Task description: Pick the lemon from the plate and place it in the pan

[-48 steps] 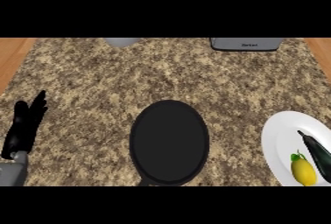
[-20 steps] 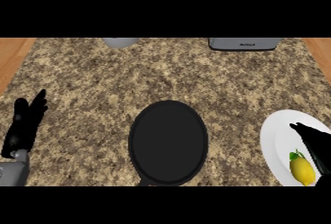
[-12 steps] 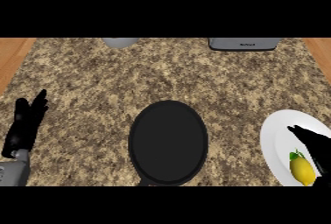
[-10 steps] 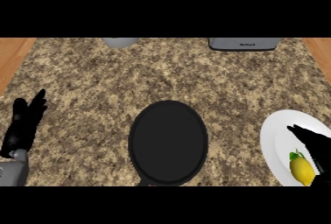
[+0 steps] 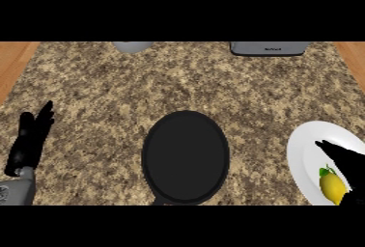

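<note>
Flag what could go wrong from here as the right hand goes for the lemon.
The lemon lies near the plate's edge, so a push from the right hand might roll it off the plate. The hand also partly hides it, so the fingers may close off-centre. The carry to the pan crosses bare counter.

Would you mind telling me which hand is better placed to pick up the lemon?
The right hand. It is already over the white plate, right beside the lemon. The left hand rests open at the counter's far left, with the pan between it and the plate.
</note>
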Available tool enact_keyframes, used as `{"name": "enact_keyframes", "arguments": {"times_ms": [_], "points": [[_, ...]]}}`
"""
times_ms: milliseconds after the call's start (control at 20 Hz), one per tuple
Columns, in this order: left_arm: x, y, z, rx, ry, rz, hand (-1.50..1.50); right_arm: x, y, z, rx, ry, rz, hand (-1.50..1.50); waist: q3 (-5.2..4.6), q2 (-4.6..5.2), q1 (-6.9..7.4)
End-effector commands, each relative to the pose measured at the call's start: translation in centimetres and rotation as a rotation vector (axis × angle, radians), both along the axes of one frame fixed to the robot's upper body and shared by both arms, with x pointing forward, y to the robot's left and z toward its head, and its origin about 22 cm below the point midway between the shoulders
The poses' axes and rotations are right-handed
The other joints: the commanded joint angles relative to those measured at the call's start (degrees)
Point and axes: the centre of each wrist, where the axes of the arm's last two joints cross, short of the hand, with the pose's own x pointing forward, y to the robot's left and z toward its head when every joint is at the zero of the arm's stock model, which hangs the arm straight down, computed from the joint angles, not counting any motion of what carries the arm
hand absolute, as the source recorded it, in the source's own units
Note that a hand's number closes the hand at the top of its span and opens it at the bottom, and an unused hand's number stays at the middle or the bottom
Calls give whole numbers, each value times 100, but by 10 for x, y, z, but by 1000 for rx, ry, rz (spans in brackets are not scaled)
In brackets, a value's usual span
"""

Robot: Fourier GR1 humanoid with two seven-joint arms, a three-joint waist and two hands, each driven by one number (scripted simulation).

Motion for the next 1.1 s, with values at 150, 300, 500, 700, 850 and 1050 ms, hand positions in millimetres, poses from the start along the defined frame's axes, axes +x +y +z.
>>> {"name": "enact_keyframes", "arguments": {"times_ms": [150,300,500,700,850,1050], "points": [[0,6,8,-6,-8,-5,0,-5,4,-14,-39,31,-21,-150,-1,-1,-6],[3,18,10,-13,-11,5,0,-1,-7,-32,-38,34,-30,-150,-1,2,-3],[-9,11,11,-1,6,-14,0,21,1,-30,-139,-43,101,150,2,6,53],[2,11,15,-11,6,-11,0,13,-2,-38,-132,-76,102,150,-1,1,5],[-5,-20,-14,-13,-3,-7,0,6,-4,-46,-125,-98,103,150,-1,0,-1],[-3,-2,10,-12,17,-1,0,-6,-19,-23,-65,-117,66,150,-2,-5,-20]]}}
